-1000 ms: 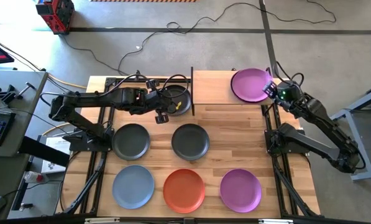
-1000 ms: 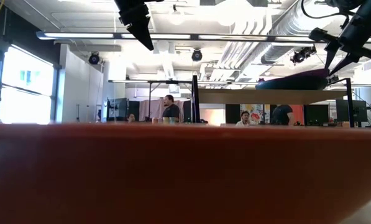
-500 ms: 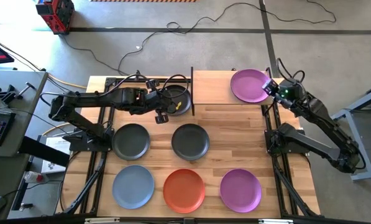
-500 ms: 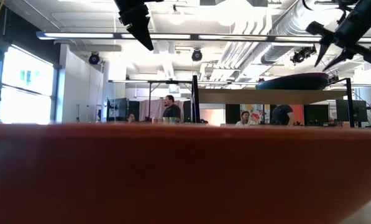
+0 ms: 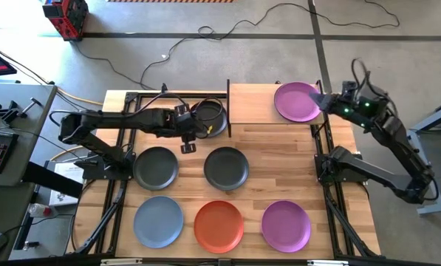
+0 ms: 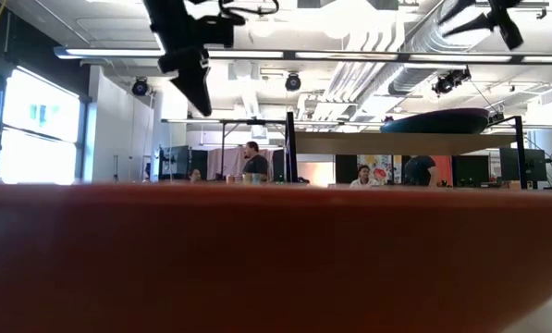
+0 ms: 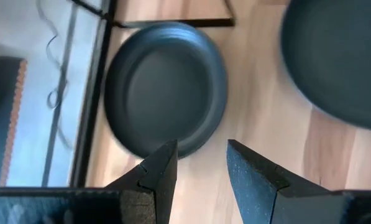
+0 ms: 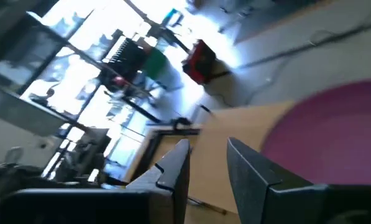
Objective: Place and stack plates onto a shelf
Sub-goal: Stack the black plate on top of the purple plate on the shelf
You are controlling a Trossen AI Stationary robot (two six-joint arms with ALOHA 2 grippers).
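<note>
Slatted pale-wood surface fills the middle of the high view, over grey concrete floor. At its upper edge stands the smooth light-wood shelf board on thin black posts, one round matte purple plate on its right part. Two dark grey plates lie mid-frame; light blue, orange and purple shallow plates line the bottom. Another dark plate sits left of the shelf. Left pincer, fingers spread and empty, hangs above the surface. Right pincer, parted, holds nothing beside the shelved plate.
</note>
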